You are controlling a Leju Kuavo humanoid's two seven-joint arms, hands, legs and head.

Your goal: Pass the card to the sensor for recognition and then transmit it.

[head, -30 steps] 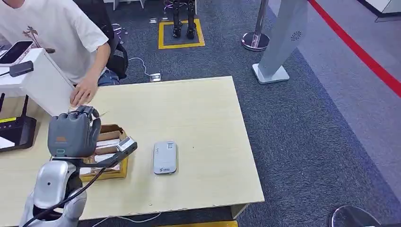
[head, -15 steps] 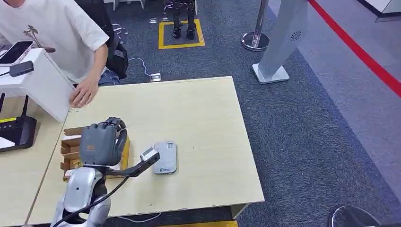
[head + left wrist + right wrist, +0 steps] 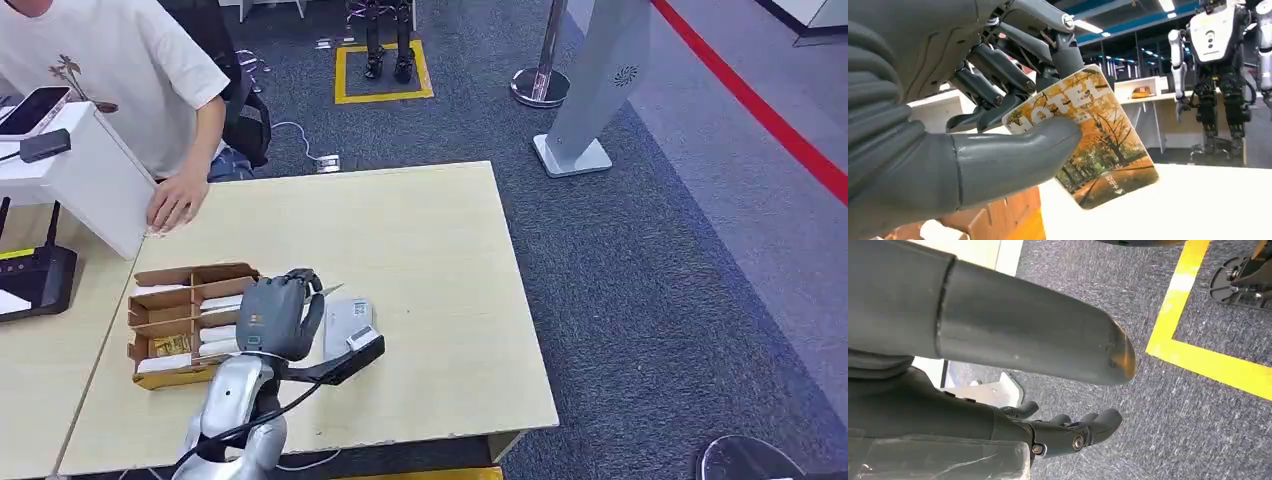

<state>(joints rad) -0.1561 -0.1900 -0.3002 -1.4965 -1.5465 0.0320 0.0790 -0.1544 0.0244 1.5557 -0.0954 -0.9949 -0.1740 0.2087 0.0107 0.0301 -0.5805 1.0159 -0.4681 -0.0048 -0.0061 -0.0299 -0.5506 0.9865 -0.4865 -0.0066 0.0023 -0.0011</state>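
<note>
The left hand is up over the desk, right between the cardboard box and the grey sensor, its wrist-camera bracket covering the sensor's near edge in the head view. It's pinching the card between the thick thumb and the darker fingers. The wrist view shows it well: an orange autumn-tree print with "HOTEL" across it, thumb lying over the lettered end. The card's long axis sticks out of the grip away from the palm, free end out over the desk, tilted rather than flat. In the head view only a thin pale sliver of the card pokes out past the fingertips toward the sensor's far edge, so I can't tell whether it's actually over the sensor or just beside it, and can't tell if it touches.

The box has dividers with pale cards lying in its compartments; what's printed on them is too small to read.

The right hand hangs over grey carpet by a yellow floor line, fingers open with nothing in them.

A person sits at the far-left corner, one hand resting on the desk edge next to a white box.
</note>
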